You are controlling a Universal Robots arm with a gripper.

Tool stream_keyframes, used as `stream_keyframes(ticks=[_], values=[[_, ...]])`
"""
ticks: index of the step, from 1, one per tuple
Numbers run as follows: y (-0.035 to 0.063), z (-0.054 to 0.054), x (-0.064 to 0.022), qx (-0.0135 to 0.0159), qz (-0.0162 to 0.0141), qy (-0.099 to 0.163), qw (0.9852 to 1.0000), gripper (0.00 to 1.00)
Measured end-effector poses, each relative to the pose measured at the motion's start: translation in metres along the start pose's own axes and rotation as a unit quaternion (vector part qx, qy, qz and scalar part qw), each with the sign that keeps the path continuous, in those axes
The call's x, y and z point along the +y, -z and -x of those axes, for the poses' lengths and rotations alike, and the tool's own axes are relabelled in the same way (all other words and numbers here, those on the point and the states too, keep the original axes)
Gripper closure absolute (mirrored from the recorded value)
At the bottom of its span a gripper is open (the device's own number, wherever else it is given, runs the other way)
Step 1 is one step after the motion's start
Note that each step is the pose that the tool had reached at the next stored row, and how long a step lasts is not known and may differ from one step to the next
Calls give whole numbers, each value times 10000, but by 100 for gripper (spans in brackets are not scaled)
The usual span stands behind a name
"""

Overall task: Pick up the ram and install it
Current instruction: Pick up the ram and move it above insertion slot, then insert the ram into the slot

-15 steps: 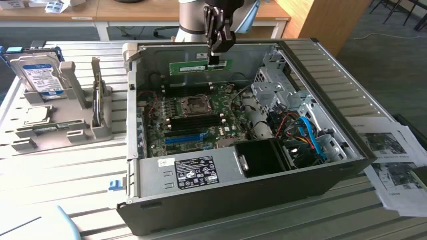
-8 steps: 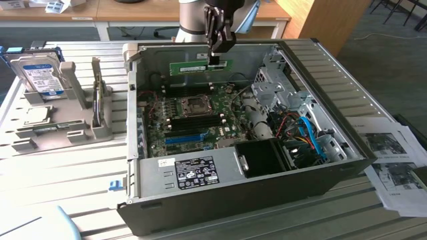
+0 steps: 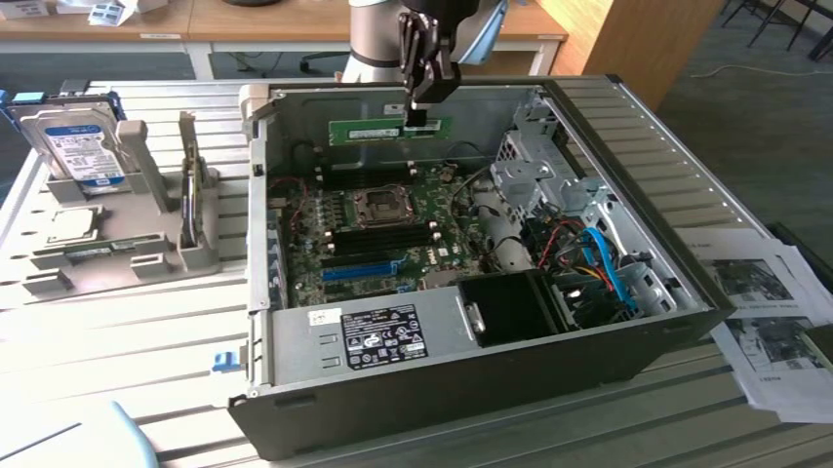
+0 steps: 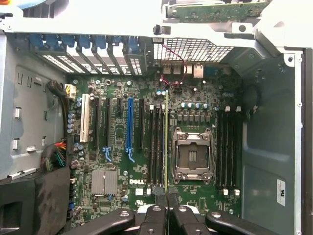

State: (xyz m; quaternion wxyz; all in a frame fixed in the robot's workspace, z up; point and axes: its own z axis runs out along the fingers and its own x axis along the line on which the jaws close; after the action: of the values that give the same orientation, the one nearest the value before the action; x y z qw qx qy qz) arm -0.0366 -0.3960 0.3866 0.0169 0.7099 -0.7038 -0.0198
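At the exterior view's left, a hard drive (image 3: 81, 146) upright in a grey holder (image 3: 143, 234) on the desk (image 3: 131, 331): well apart from the work, no obstacle. Then the open computer case (image 3: 456, 390), its near-left wall a hard edge to clear.

Over the motherboard (image 3: 377, 239), the tool (image 3: 419, 117) pinching the ram (image 3: 384, 131) by its upper edge, stick level, hanging above the board near the far wall. From the wrist, ram (image 4: 167, 142) seen edge-on, running along the memory slots (image 4: 156, 147), just beside the CPU socket (image 4: 191, 155); exactly over one slot or not, cannot tell.

Likely failures:
- slight skew jamming one end in the slot
- notch mismatch
- narrow pinch letting the stick pivot
- drift scraping the socket frame

Plenty of free room above the board. Rightward, drive cage (image 3: 547, 166) and cables (image 3: 592, 258) crowding the case. Beyond the case, printed sheets (image 3: 768, 292).
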Motion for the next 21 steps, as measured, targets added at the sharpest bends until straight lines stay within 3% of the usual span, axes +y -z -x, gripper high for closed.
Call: stream_keyframes(ticks=[13,21], values=[[-119,0,-6,-1,0,0,10000,89],[-125,0,-7,0,0,0,10000,89]])
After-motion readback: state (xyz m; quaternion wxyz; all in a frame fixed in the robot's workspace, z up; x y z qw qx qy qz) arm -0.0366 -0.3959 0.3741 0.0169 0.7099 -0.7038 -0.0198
